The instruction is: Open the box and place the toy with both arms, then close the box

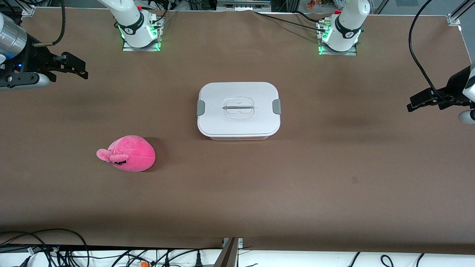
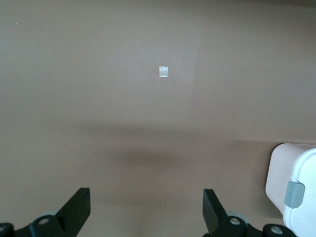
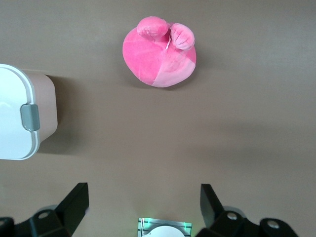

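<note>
Table [image 1: 334, 178], brown, bears the box [image 1: 239, 109] at centre, lid clipped shut. Toy [image 1: 128, 153] lies nearer the front camera than the box, toward the right arm's end. Left gripper [image 2: 146, 210] and right gripper [image 3: 144, 205] hover with fingers spread, empty, well apart from the box.

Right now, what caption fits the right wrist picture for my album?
Open right pincer hangs over brown table, above round pink plush toy and lidded pinkish plastic box.
</note>
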{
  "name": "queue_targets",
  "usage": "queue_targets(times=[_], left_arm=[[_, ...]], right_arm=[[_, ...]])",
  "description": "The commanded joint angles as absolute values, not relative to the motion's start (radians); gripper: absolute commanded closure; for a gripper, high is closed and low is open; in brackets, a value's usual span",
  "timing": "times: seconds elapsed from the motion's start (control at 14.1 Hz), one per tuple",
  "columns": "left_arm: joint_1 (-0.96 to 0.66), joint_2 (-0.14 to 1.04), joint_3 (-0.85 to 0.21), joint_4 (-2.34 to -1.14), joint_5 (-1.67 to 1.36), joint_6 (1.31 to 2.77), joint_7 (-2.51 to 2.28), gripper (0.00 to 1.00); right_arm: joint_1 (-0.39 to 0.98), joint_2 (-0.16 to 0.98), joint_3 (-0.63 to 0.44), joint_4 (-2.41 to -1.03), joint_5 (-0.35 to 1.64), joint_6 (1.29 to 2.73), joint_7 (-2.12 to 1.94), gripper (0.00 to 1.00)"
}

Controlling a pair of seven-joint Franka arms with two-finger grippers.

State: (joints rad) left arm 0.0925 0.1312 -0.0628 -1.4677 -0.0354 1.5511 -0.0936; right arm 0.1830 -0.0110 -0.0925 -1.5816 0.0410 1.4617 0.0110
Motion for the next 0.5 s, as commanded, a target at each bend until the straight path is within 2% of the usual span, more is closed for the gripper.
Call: queue_targets(times=[0.0,0.42], left_arm=[[0.084,0.149,-0.064,-1.434,-0.031,1.528,-0.092,0.0],[-0.049,0.19,-0.064,-1.436,-0.032,1.51,-0.094,0.0]], right_arm=[[0.172,-0.012,-0.083,-1.582,0.025,1.445,-0.012,0.0],[0.172,-0.005,-0.083,-1.572,-0.011,1.445,-0.061,0.0]])
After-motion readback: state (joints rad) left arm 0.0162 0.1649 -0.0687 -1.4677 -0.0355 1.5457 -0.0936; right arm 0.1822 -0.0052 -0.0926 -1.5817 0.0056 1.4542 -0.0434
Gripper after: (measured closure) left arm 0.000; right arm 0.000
